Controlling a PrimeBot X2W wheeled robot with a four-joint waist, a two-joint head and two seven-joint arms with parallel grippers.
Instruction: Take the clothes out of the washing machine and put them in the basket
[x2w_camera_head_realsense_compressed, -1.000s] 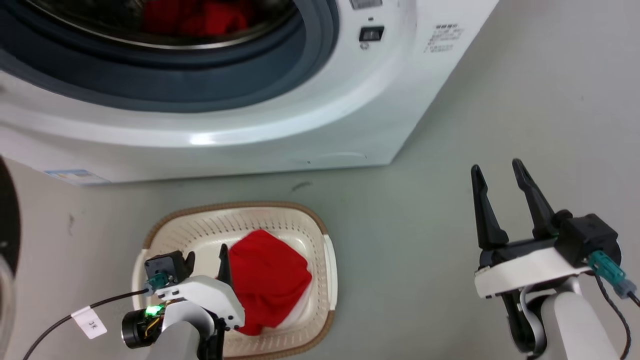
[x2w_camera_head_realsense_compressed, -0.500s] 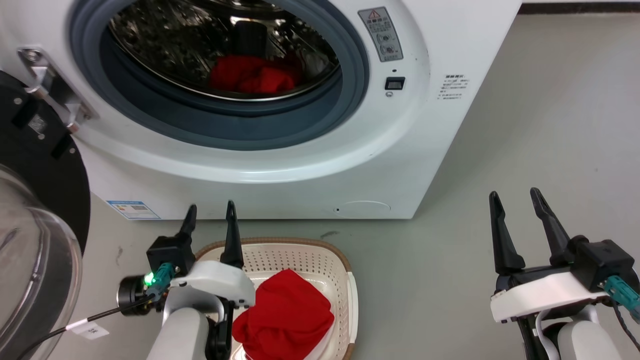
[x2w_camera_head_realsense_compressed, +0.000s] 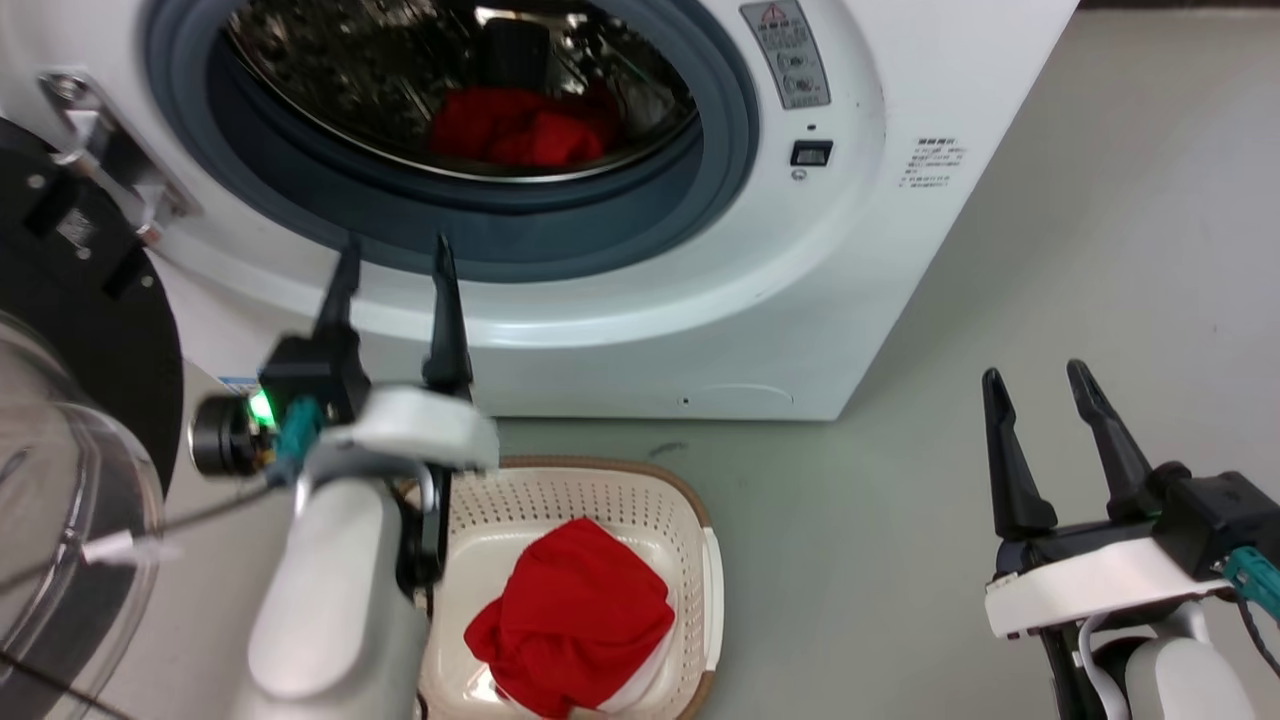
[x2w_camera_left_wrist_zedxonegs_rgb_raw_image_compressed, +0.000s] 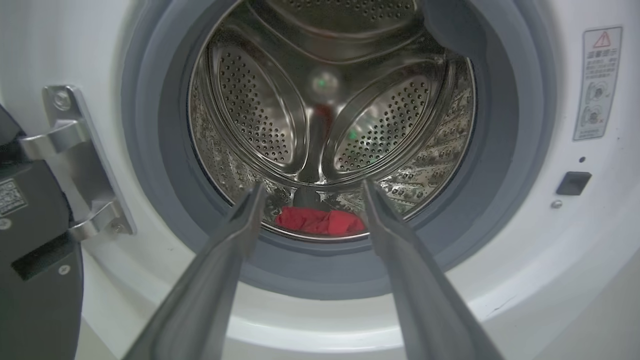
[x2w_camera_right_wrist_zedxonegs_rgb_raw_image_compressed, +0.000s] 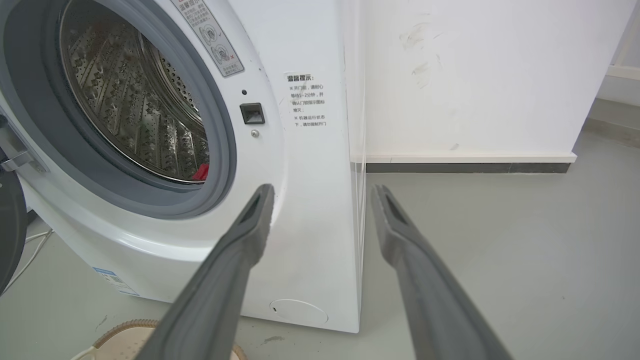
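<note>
**Head view:** Your left pincer (x2w_camera_head_realsense_compressed: 395, 245) is held up before the washer (x2w_camera_head_realsense_compressed: 900, 250). It is released and empty, and its tips point at the lower part of the grey gasket (x2w_camera_head_realsense_compressed: 720, 200). The red clothes (x2w_camera_head_realsense_compressed: 520, 125) lie in the drum, beyond those tips and a little to their right. The basket (x2w_camera_head_realsense_compressed: 600, 463) stands on the floor (x2w_camera_head_realsense_compressed: 1100, 200), behind that pincer and beside its forearm. A red garment (x2w_camera_head_realsense_compressed: 575, 620) is heaped inside it. Your right pincer (x2w_camera_head_realsense_compressed: 1033, 372) is also released and empty. It hangs over bare floor, with the washer's corner ahead of it and to its left. The open door (x2w_camera_head_realsense_compressed: 60, 450) is off to the left of your left pincer.

**Left wrist view:** The left pincer (x2w_camera_left_wrist_zedxonegs_rgb_raw_image_compressed: 312, 187) looks straight into the drum (x2w_camera_left_wrist_zedxonegs_rgb_raw_image_compressed: 260, 115). Its fingers are apart with nothing between them. The clothes (x2w_camera_left_wrist_zedxonegs_rgb_raw_image_compressed: 320, 221) sit low at the drum's front lip, framed between the two fingertips and well beyond them. The door hinge (x2w_camera_left_wrist_zedxonegs_rgb_raw_image_compressed: 75, 160) is to the left.

**Right wrist view:** The right pincer (x2w_camera_right_wrist_zedxonegs_rgb_raw_image_compressed: 322, 189) is spread and empty, aimed at the washer's (x2w_camera_right_wrist_zedxonegs_rgb_raw_image_compressed: 310, 200) front right corner. A sliver of the clothes (x2w_camera_right_wrist_zedxonegs_rgb_raw_image_compressed: 201, 171) shows at the drum's edge, ahead and to the left. The basket's rim (x2w_camera_right_wrist_zedxonegs_rgb_raw_image_compressed: 125, 327) is low to the left of the fingers.
</note>
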